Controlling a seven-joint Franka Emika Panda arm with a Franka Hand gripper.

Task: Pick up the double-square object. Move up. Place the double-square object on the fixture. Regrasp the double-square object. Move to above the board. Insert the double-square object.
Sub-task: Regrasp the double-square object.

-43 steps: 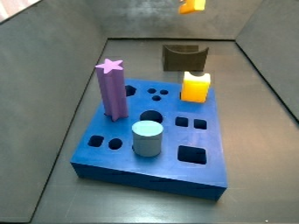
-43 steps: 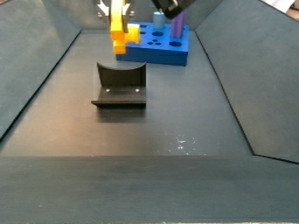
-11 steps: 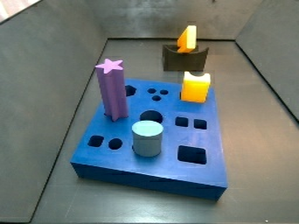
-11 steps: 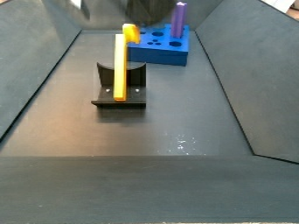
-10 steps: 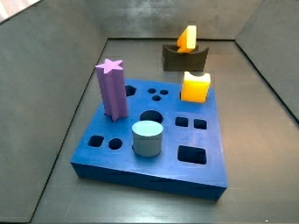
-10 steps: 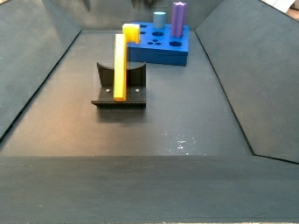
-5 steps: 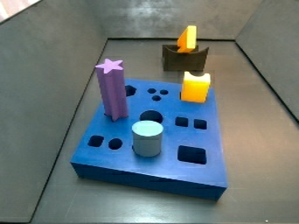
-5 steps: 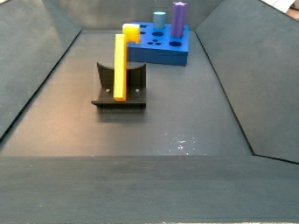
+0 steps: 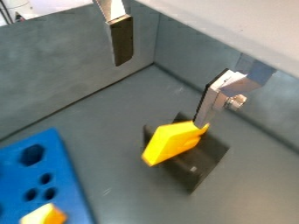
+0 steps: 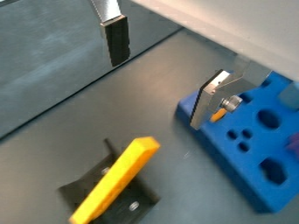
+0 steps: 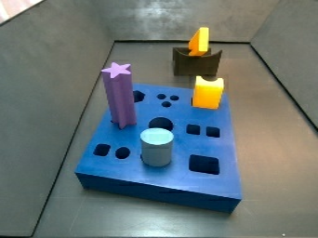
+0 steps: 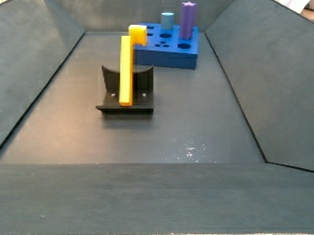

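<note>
— What are the wrist views giving you?

— I'm seeing the gripper [image 9: 163, 66] hanging above the floor with its plates spread wide and nothing between them. The double-square object [image 9: 173, 143] is standing in the fixture [image 9: 198, 166] beneath it, clear of both fingers [image 10: 114, 39].

— And the side views?

— The gripper isn't showing there. I'm watching the double-square object [image 12: 127, 63] standing upright on the fixture [image 12: 127, 90], leaning against its back wall. The board [image 11: 169, 144] is lying just in front of the fixture [image 11: 196, 61], carrying the purple star-topped post [image 11: 119, 94], a grey-blue cylinder [image 11: 156, 147] and the stubby yellow block [image 11: 207, 91].
</note>
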